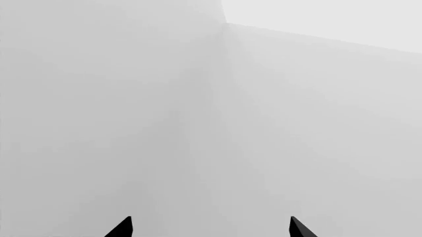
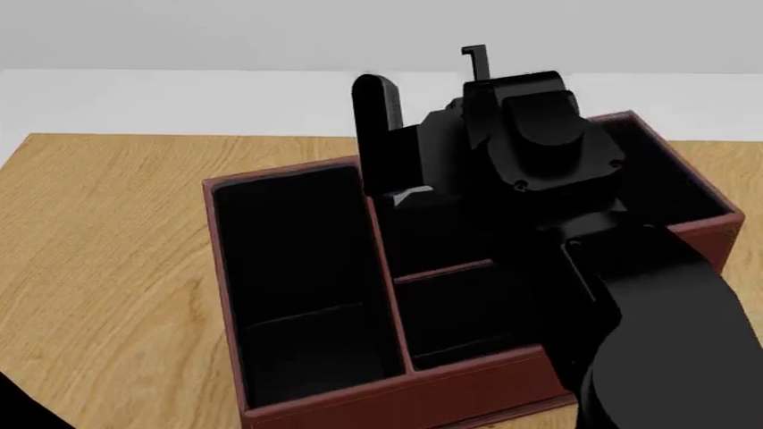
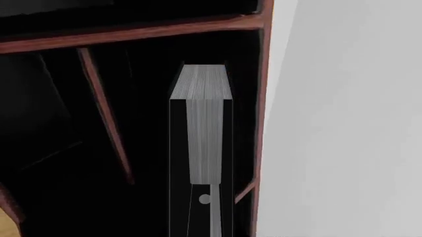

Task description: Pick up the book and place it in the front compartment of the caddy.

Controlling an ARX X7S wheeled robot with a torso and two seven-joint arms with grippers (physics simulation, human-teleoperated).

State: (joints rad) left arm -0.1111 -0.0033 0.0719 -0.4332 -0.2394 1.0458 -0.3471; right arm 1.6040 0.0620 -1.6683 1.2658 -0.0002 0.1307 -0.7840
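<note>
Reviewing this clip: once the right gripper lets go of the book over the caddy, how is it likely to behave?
The book looks thin and stiff, held edge-on between the right gripper fingers, so it probably won't flop. Standing on its narrow edge, it may tip against a caddy wall. It looks small, so probably light.

- caddy (image 2: 394, 393): red-brown, leather-look outside, matt black lining
- table (image 2: 107, 268): light wood, grain showing, smooth and not shiny
- book (image 3: 205, 128): pale grey edge with fine lines like stacked paper pages
- right gripper (image 3: 201, 148): matt black, plastic-looking, same for the arm
</note>
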